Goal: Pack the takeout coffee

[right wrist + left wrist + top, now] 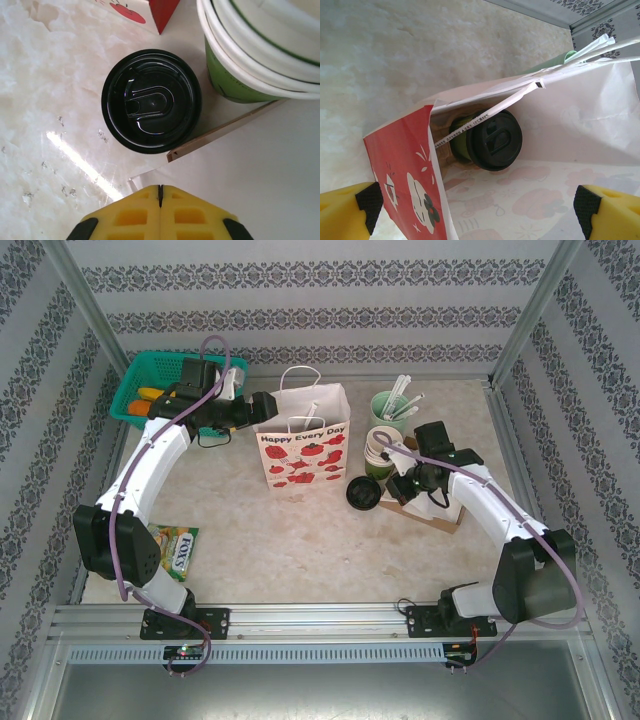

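The pale marbled surface (300, 540) carries an upright paper bag (303, 455) near its middle. The takeout coffee (362, 492) is inside the bag, with a stack of cups (380, 452), a mint cup (386, 408) and a flat brown board (430, 515) nearby. A green basket (150, 380) sits far left and a candy packet (176, 548) near left.

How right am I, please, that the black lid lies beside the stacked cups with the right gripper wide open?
Nearly: the right wrist view shows the right gripper shut, jaws pressed together. The black lid does lie beside the stacked cups.
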{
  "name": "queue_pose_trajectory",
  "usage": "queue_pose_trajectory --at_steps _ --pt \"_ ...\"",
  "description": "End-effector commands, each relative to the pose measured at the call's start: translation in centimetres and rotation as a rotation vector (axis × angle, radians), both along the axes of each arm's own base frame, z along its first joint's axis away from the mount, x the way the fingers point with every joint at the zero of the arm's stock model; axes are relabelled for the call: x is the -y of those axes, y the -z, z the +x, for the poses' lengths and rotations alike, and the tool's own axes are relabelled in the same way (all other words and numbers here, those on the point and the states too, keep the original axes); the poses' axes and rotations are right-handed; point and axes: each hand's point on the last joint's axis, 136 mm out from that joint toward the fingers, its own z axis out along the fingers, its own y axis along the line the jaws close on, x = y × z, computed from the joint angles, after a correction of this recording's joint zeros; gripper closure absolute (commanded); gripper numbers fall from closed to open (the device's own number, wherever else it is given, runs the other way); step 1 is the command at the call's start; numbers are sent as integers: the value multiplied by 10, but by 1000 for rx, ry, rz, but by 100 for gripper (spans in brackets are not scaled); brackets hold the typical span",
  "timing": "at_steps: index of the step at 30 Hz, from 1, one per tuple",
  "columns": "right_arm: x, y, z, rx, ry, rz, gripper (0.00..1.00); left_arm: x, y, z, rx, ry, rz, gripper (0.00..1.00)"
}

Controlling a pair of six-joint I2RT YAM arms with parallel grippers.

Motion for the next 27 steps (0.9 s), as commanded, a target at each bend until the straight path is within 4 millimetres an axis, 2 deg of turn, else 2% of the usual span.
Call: queue_pose_trajectory --at_steps 1,2,3,5,6,7,14,21,23,27 --pt "-1 -4 5 -9 8 22 100 0 -6 1 16 5 -19 0" --pt "-1 -4 4 -9 7 23 100 0 -6 1 16 6 -19 0" --pt "-2 -4 3 -9 3 23 94 1 -6 1 15 6 -19 0" --pt "-5 -3 0 -14 -17 41 71 1 -6 2 18 6 -19 0" --pt "-9 -4 -3 -18 -39 58 64 0 -6 1 17 6 -18 0" --pt "-12 -3 -6 -23 -58 66 61 0 -5 2 15 5 -19 0" --pt "-15 18 -6 -68 -102 -31 59 0 -5 1 15 5 -16 0" --pt "-14 24 -2 -79 -109 -64 59 -2 -4 0 12 0 -6 0" --pt "-13 24 -1 -81 -103 -69 62 -1 -4 0 12 0 -6 0" --pt "-10 24 0 -80 -93 -77 75 -2 -4 1 12 -1 -7 0"
